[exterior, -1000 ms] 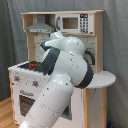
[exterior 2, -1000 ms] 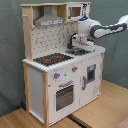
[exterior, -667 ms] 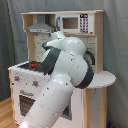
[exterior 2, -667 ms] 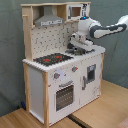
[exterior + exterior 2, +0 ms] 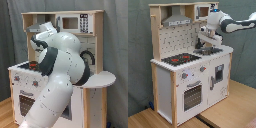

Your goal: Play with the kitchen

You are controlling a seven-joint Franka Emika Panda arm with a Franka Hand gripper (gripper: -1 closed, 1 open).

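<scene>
blocking the kitchen [image 5: 85, 55] in the first exterior view, arm [image 5: 60, 75].

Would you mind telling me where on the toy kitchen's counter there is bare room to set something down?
On the tall white and light-wood toy kitchen, the black stovetop lies bare, bordered by the pegboard back wall and the counter's front edge. The sink end is crowded: the white robot arm hangs over it.

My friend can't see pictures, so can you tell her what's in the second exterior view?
A white robot arm reaches in from the second exterior view's right, its gripper hanging over the sink side of a white and light-wood toy kitchen. The black stovetop sits beside it, with the oven door below.
</scene>
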